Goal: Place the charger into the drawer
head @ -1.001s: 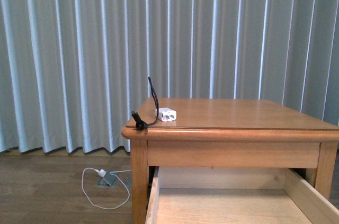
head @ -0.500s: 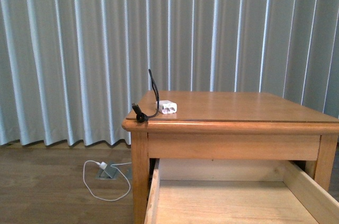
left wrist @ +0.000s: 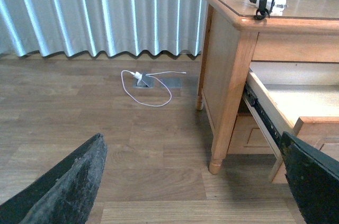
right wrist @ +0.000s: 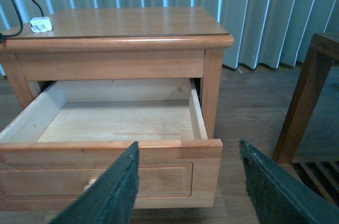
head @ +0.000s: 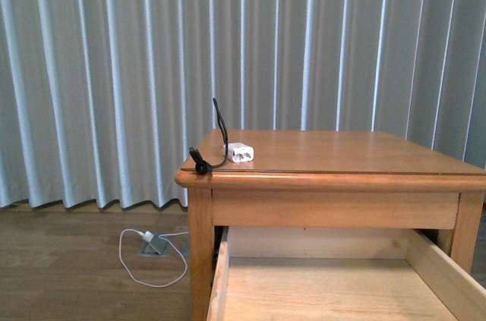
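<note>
**Charger on the table top, drawer open below it**

Your left gripper [left wrist: 192,142] hangs low over the wooden floor [left wrist: 106,128], to the left of the bedside table [head: 342,155]. Its jaws are wide apart and hold nothing. Further back on the floor lies a white cable [head: 145,246] with a white plug, in a loose loop, well apart from the table leg.

The charger [head: 240,152] lies on the table top, near the left front corner. Its white block rests flat. The thin black cable rises in a loop behind it and comes down to the black connector at the very edge of the top.

Under the top, the drawer [right wrist: 197,115] is pulled far out. Inside it you see only the pale wood bottom and walls; the charger is not in it.

Your right gripper [right wrist: 189,147] is in front of the drawer front, jaws also wide apart and holding nothing. One finger half hides the round knob [right wrist: 89,184]. At the far right stands another wooden stand [right wrist: 310,91].
</note>
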### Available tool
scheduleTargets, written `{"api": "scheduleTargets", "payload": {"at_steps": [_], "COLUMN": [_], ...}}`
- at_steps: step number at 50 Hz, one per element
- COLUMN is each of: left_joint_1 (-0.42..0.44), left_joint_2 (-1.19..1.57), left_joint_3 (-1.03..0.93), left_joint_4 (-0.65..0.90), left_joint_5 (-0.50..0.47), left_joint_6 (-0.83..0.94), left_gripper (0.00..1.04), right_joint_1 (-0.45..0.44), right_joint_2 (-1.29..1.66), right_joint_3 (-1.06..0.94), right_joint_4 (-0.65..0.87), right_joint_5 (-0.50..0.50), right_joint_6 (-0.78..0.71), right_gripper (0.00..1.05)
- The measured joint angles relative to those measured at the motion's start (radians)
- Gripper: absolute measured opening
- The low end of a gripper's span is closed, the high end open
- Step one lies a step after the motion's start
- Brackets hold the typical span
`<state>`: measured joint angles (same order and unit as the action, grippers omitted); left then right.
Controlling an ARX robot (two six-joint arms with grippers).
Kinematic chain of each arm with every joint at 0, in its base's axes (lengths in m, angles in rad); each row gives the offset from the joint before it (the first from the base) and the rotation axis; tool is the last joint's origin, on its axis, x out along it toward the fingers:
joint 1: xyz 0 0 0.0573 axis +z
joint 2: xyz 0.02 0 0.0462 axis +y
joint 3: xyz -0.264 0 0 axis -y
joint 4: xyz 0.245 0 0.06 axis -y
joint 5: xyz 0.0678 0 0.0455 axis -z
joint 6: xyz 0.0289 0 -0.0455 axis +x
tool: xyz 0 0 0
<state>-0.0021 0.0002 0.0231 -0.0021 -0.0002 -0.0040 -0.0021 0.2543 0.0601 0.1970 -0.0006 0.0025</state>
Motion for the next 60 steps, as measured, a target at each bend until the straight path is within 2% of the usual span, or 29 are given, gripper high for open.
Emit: {"api": "scheduleTargets", "payload": {"at_steps": [5, 9, 25, 26, 30, 32, 37, 45, 52, 60], "left_joint_1": [0.000, 0.000, 0.000, -0.004, -0.089, -0.143, -0.190, -0.194, -0.190, -0.197], "left_joint_2": [0.000, 0.000, 0.000, 0.002, 0.078, 0.153, 0.334, 0.636, 0.914, 1.165], "left_joint_3": [0.000, 0.000, 0.000, 0.000, 0.003, 0.016, 0.087, 0.263, 0.425, 0.615], "left_joint_4": [0.000, 0.000, 0.000, 0.003, 0.094, 0.138, 0.214, 0.361, 0.471, 0.505], "left_joint_5": [0.000, 0.000, 0.000, -0.014, -0.181, -0.209, -0.172, -0.064, -0.027, -0.006], "left_joint_6": [0.000, 0.000, 0.000, -0.006, -0.036, -0.046, -0.044, -0.017, 0.011, 0.033], "left_gripper": [0.99, 0.99, 0.99, 0.99, 0.99, 0.99, 0.99, 0.99, 0.99, 0.99], "right_joint_1": [0.000, 0.000, 0.000, 0.000, 0.000, 0.000, 0.000, 0.000, 0.000, 0.000], "right_joint_2": [0.000, 0.000, 0.000, 0.000, 0.000, 0.000, 0.000, 0.000, 0.000, 0.000], "right_joint_3": [0.000, 0.000, 0.000, 0.000, 0.000, 0.000, 0.000, 0.000, 0.000, 0.000], "right_joint_4": [0.000, 0.000, 0.000, 0.000, 0.000, 0.000, 0.000, 0.000, 0.000, 0.000], "right_joint_5": [0.000, 0.000, 0.000, 0.000, 0.000, 0.000, 0.000, 0.000, 0.000, 0.000], "right_joint_6": [0.000, 0.001, 0.000, 0.000, 0.000, 0.000, 0.000, 0.000, 0.000, 0.000], "right_gripper": [0.79, 0.98, 0.96, 0.96, 0.96, 0.96, 0.96, 0.96, 0.96, 0.96]}}
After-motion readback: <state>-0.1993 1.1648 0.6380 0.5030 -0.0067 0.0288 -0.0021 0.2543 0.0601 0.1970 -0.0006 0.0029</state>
